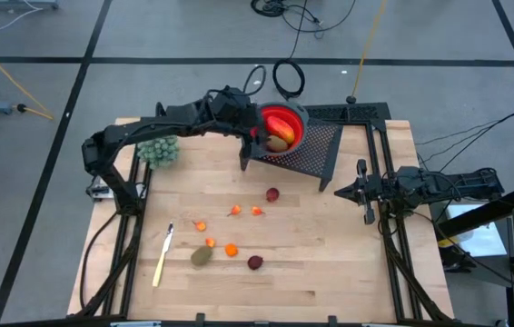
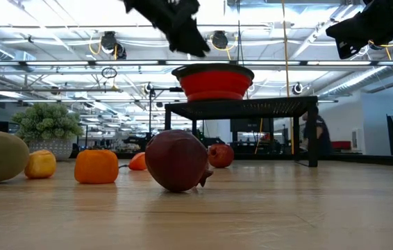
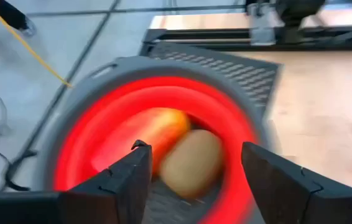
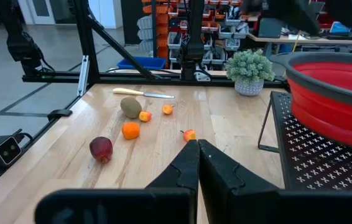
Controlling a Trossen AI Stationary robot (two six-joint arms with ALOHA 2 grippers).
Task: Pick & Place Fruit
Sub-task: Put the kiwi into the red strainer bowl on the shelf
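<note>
Two pieces of fruit lie in the red bowl (image 3: pixel 157 134) directly beneath my left gripper (image 3: pixel 191 171): the long red-orange-yellow piece (image 3: pixel 157 134) and a brownish-green oval (image 3: pixel 191 163) touching it, side by side on the bowl's floor. My left fingers (image 3: pixel 126 180) stand apart with nothing between them, hanging over the bowl, and the two fruits show through the gap. The bowl sits on a black perforated stand (image 1: pixel 316 150) at the far edge of the wooden table (image 1: pixel 330 263). The other fruit is spread on the table well away from my left gripper, toward the near edge: a dark red ball (image 1: pixel 272 194), two tiny orange bits (image 1: pixel 246 211) near it, another bit (image 1: pixel 200 225), a second brownish-green oval (image 1: pixel 202 256) with an orange piece (image 1: pixel 231 250) just beside it, and a second dark red ball (image 1: pixel 255 262). A yellow-handled knife (image 1: pixel 162 259) lies beyond them on the table, and a bushy green clump (image 1: pixel 158 150) sits beside my left arm. My right gripper (image 4: pixel 198 155) is closed on nothing, fingertips pressed together, waiting above the table's right side, well apart from the bowl.
</note>
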